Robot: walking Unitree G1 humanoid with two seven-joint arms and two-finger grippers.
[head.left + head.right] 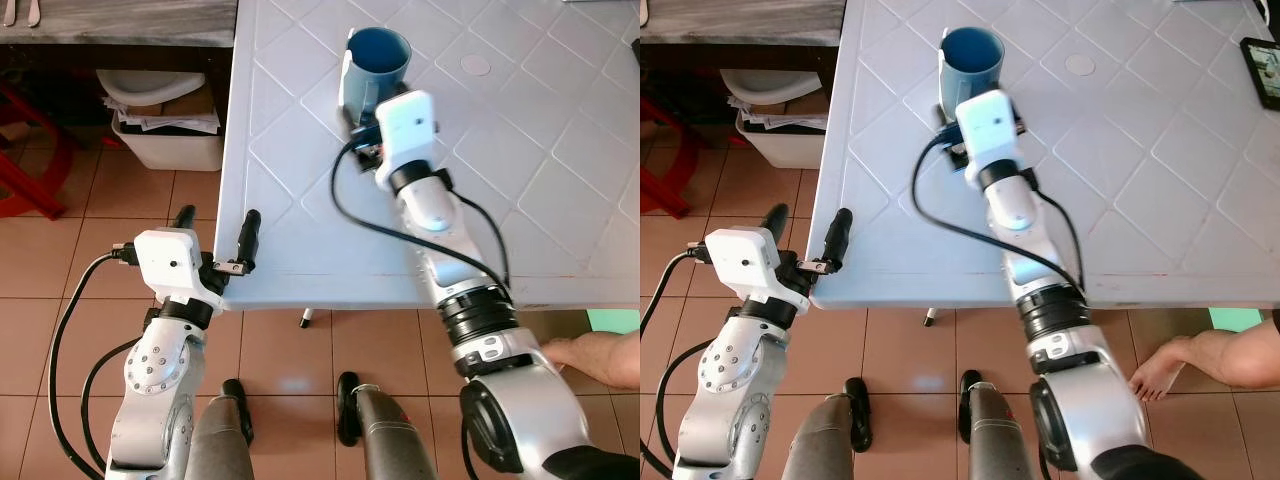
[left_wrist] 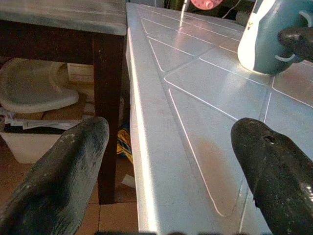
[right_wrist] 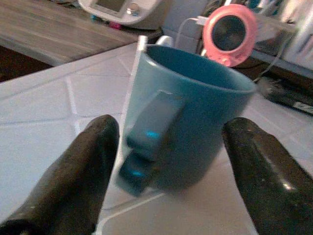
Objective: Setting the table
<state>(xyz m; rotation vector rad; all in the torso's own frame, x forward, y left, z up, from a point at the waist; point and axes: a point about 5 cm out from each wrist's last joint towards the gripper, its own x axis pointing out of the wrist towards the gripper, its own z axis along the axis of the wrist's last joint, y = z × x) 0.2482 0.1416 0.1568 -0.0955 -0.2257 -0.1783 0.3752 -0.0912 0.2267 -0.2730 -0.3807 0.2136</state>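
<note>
Right gripper (image 3: pixel 164 161) is spread wide, one finger (image 3: pixel 73 171) each side of the mug (image 3: pixel 195 122), not closed on it. Wrist view shows the handle (image 3: pixel 156 127) pointing straight back at the palm, between the fingers. Can't tell if either pad is touching the wall yet; looks like a small gap both sides.

Mug is blue, upright, on the white table (image 1: pixel 520 160), toward the far-left part of it as seen from the head cam — not near the edge. Empty as far as I can see into it.

Left gripper (image 1: pixel 215 240) is also open, holding nothing, parked at the near-left corner of the table; one finger sits over the tabletop, the other hangs off past the edge. Idle by the look of it.

Handling, my read: glazed ceramic, so rigid, moderately heavy, slick under hard pads, and will chip or break if dropped. Best hold is across the body at mid-height w/ the handle left in the gap, squeezing on the walls either side. Don't pinch the handle alone — mug would swing. Firm close needed before lifting, keep it upright.

Other stuff: a person's bare foot low at the right near the robot's arm, a white bin (image 1: pixel 170 135) w/ papers on the tiled floor under the side counter, a pink round gadget (image 3: pixel 230 34) beyond the mug.
</note>
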